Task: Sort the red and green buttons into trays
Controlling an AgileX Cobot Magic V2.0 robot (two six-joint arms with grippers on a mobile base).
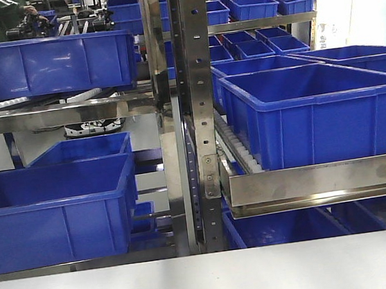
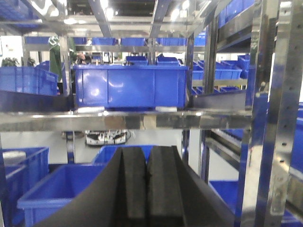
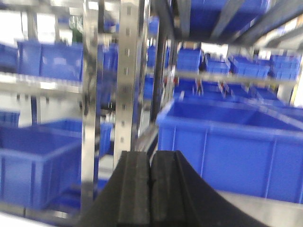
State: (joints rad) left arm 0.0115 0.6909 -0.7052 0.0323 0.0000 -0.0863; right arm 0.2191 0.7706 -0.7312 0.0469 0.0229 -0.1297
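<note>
Facing blue crates (image 1: 316,120): left gripper (image 2: 146,152), right gripper (image 3: 150,155) closed, bases cropped.

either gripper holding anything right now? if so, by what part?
Nothing held. Left gripper and right gripper are both shut, jaws flush together with nothing between them.

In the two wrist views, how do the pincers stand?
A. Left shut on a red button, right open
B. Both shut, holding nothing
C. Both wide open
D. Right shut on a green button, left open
B: the left pincer and the right pincer each show their jaws pressed together with nothing between them.
</note>
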